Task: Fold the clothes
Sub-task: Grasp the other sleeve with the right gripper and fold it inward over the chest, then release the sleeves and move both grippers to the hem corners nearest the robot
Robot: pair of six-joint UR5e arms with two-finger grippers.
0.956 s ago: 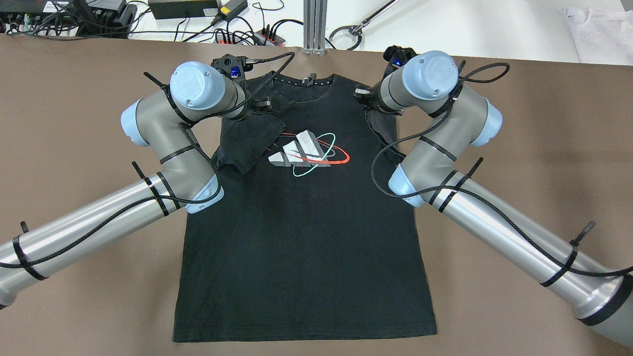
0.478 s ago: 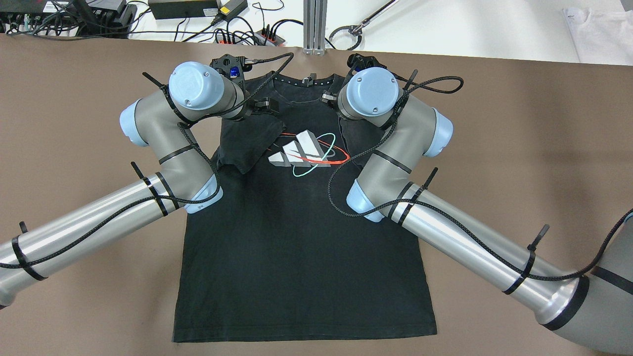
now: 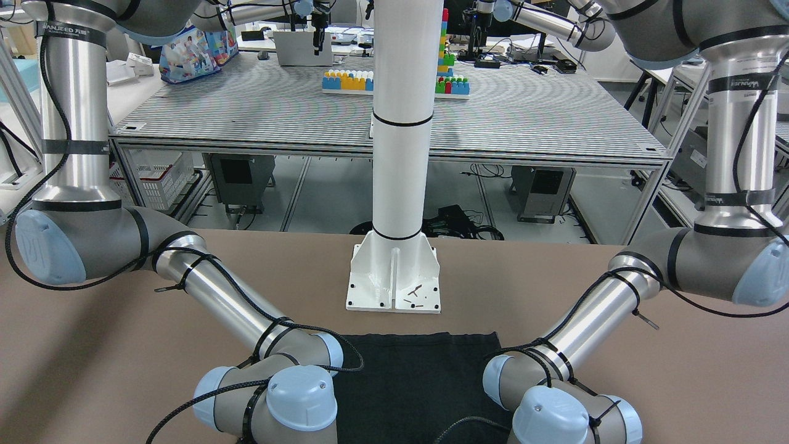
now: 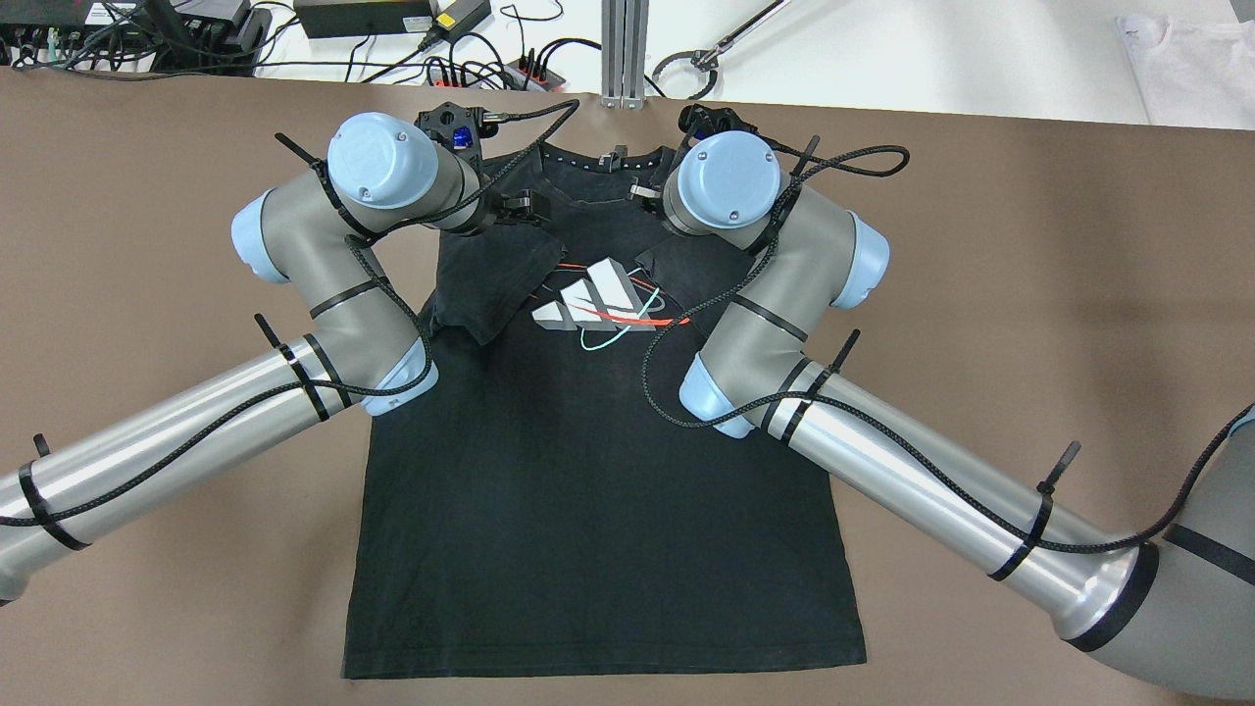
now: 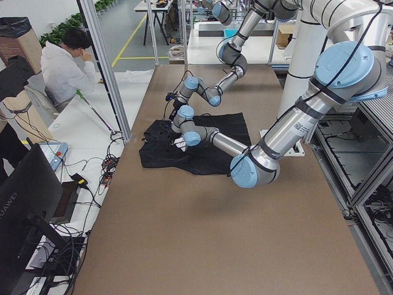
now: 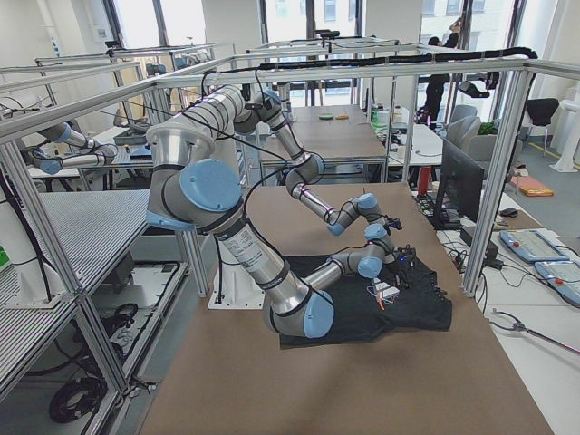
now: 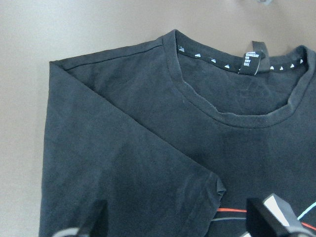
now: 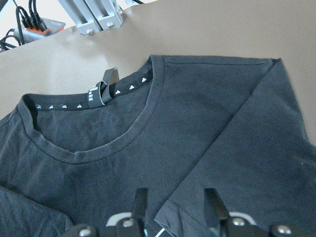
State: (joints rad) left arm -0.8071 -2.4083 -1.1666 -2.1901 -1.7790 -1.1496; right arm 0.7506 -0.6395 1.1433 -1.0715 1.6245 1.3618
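Note:
A black T-shirt [image 4: 598,471] with a grey, red and teal logo [image 4: 603,299] lies flat, face up, on the brown table, collar [image 4: 608,162] at the far edge. Its left sleeve [image 4: 490,284] is folded in over the chest. Its right sleeve [image 4: 657,260] is folded in too, its hem corner [image 8: 165,217] lying between the right gripper's fingers [image 8: 140,202]. My right gripper [image 8: 175,207] is open just above it. My left gripper [image 7: 177,224] is open and empty over the folded left sleeve [image 7: 123,163]. Both grippers, left [image 4: 520,206] and right [image 4: 642,196], hover near the collar.
Cables and power strips [image 4: 471,69] and an aluminium post [image 4: 623,49] lie on the white bench behind the table's far edge. A white garment [image 4: 1191,64] lies at the back right. The robot's white pedestal [image 3: 394,277] stands behind the shirt's hem [image 3: 419,370].
My right arm moved a little left from the shirt's right shoulder to beside the collar, bringing the right sleeve in over the front. My left arm shifted only slightly.

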